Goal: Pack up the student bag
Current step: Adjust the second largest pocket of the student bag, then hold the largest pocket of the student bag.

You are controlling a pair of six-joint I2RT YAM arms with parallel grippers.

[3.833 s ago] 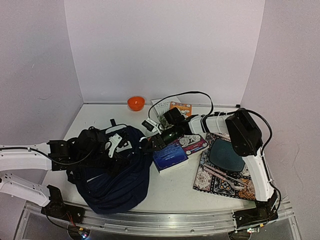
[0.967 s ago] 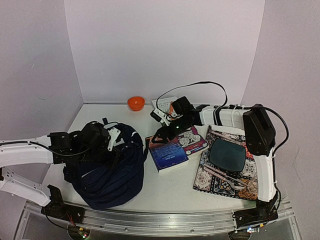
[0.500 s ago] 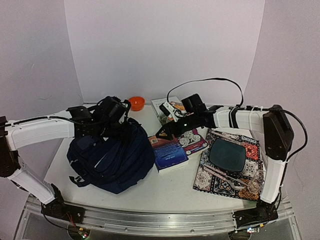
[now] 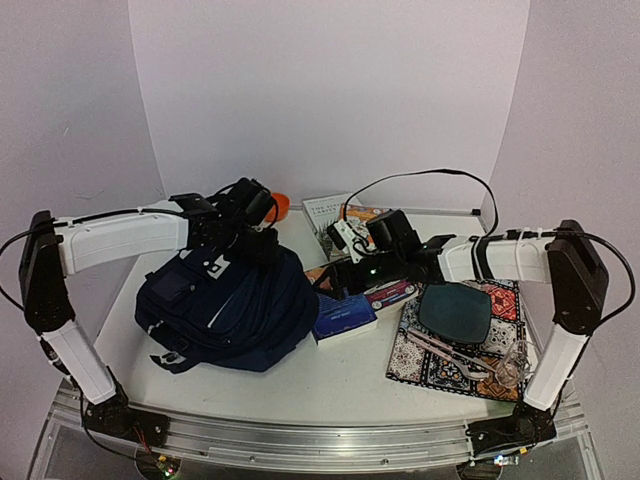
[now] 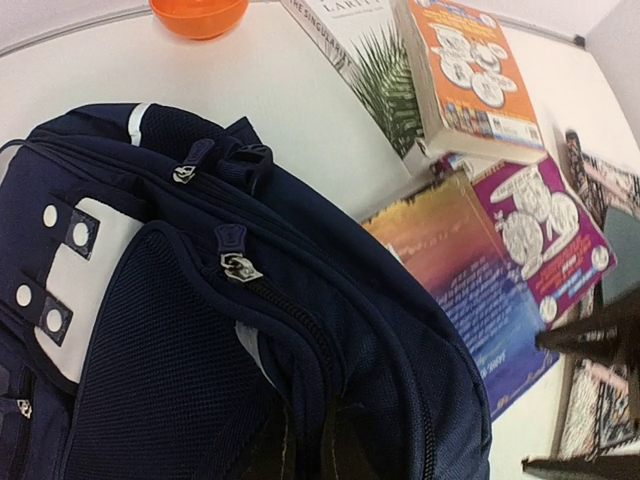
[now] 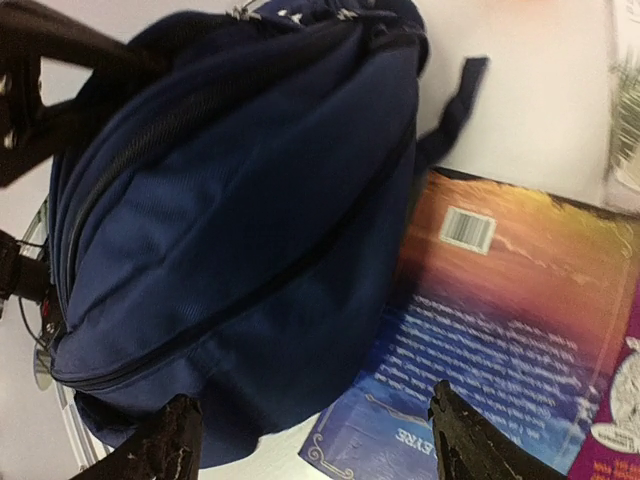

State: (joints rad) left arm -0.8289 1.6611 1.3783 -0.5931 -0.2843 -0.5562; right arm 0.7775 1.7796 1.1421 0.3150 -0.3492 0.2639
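The student bag (image 4: 225,310), navy with pale trim, lies bunched at the table's left, its right edge against a blue-and-orange book (image 4: 345,312). My left gripper (image 4: 255,245) is at the bag's back top, shut on a fold of its fabric. In the left wrist view the bag (image 5: 180,330) fills much of the frame and the gripper (image 5: 305,455) pinches the fold beside a zip. My right gripper (image 4: 335,275) hovers open at the bag's right side. In the right wrist view it (image 6: 315,445) spans the bag (image 6: 230,200) edge and the book (image 6: 500,330), holding nothing.
A purple book (image 4: 392,290) lies beside the blue one. An orange book (image 4: 365,214) and a white book (image 4: 322,210) sit at the back with an orange bowl (image 4: 280,205). At the right, a patterned mat (image 4: 420,365) carries a dark plate (image 4: 455,310) and cutlery (image 4: 445,350).
My left arm has risen and swung back, pulling the bag up and towards the books. My right gripper has opened wider and come lower beside the bag.
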